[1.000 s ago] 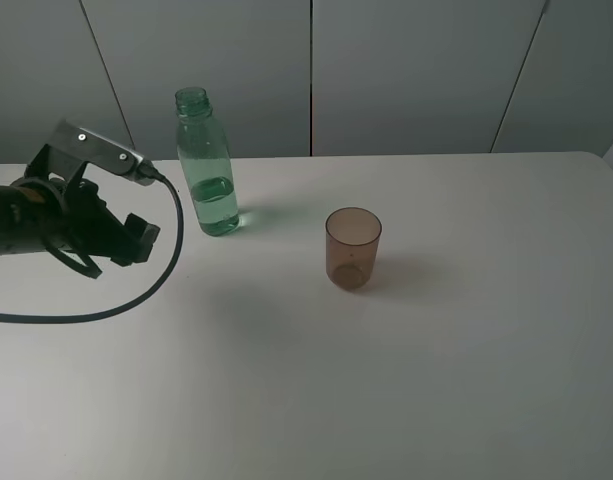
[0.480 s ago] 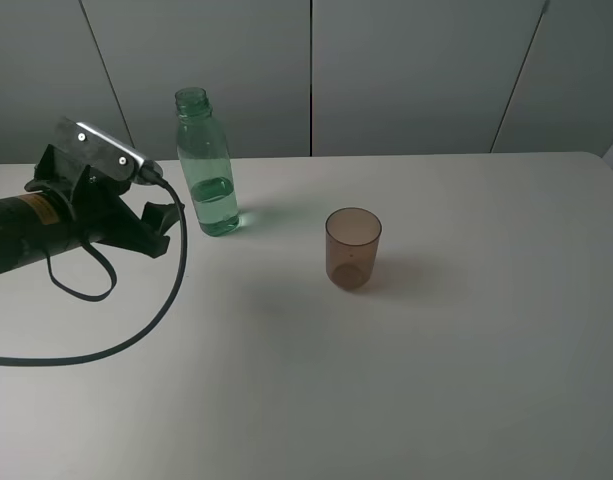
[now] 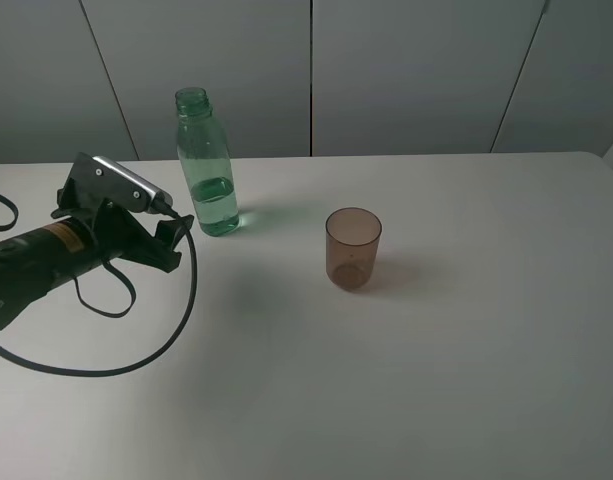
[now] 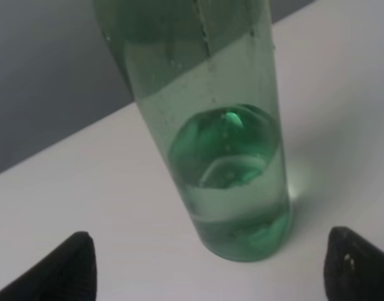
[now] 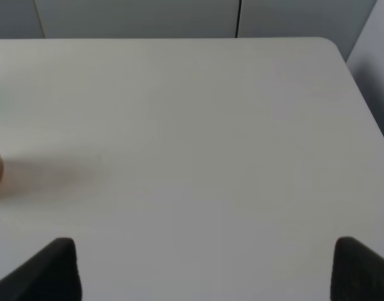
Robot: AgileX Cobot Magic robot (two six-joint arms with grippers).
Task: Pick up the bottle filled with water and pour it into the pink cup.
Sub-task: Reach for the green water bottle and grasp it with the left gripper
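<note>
The bottle [image 3: 206, 165] stands straight up in the upper left of the high view; its long way runs up and down, with the open neck on top (water fills only the lower part). The pink cup [image 3: 352, 248] stands near the middle of the frame, mouth up, well apart from the bottle; bare table [image 3: 436, 380] lies between them. The left gripper [image 3: 174, 243] is low at the left, just beside the bottle and pointing at it; its fingers [image 4: 66, 269] are spread wide and hold nothing; the bottle's bottom sits ahead of the gap, not touched. A black cable [image 3: 136, 360] loops below that arm. The right gripper [image 5: 204, 269] is spread wide too, holding nothing, over bare table. The table's back edge runs close behind the bottle; the front and right have lots of room.
</note>
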